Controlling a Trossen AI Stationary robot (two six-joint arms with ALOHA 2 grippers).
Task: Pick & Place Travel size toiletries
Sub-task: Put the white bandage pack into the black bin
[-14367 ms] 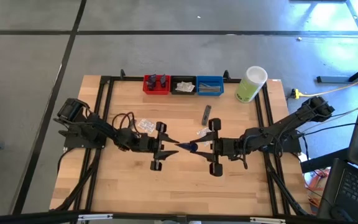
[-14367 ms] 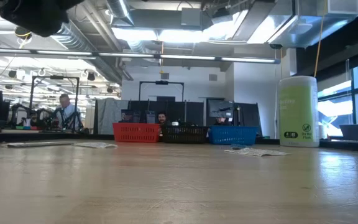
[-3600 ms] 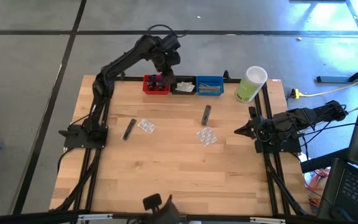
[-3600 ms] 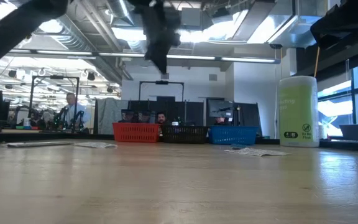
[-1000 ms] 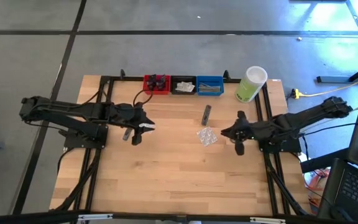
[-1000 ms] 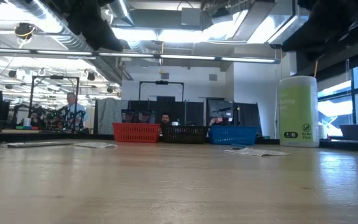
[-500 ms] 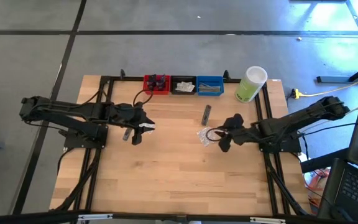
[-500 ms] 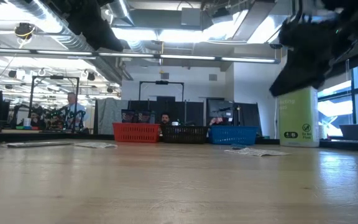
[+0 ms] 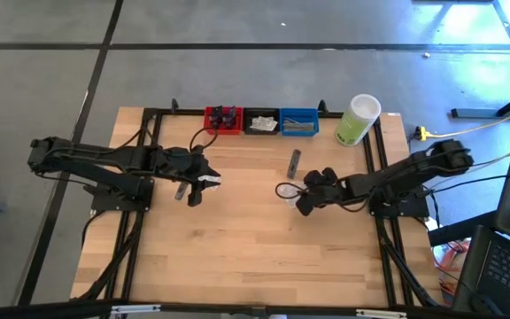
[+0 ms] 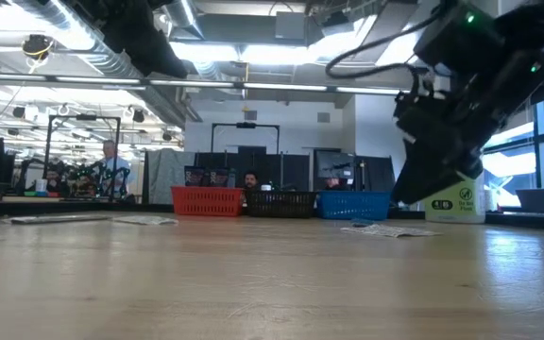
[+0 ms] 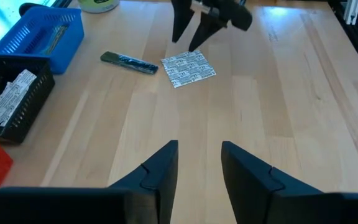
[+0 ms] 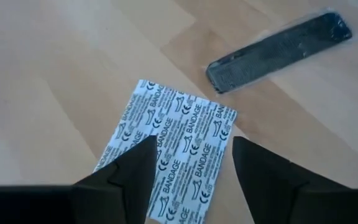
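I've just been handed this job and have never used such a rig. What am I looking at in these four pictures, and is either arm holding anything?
Two dark robot arms work at a wooden table. One picture looks straight down on it, one looks level across the tabletop, and the other two come from cameras on each arm's wrist.

At the far edge stand a red bin, a black bin, a blue bin and a pale-green container.

The right gripper is open, empty, poised over a white bandage packet. A dark sachet lies beside the packet, apart from it.

The left gripper is open and empty, above the table's left half. The overhead picture shows another clear packet and a dark sachet lying there.
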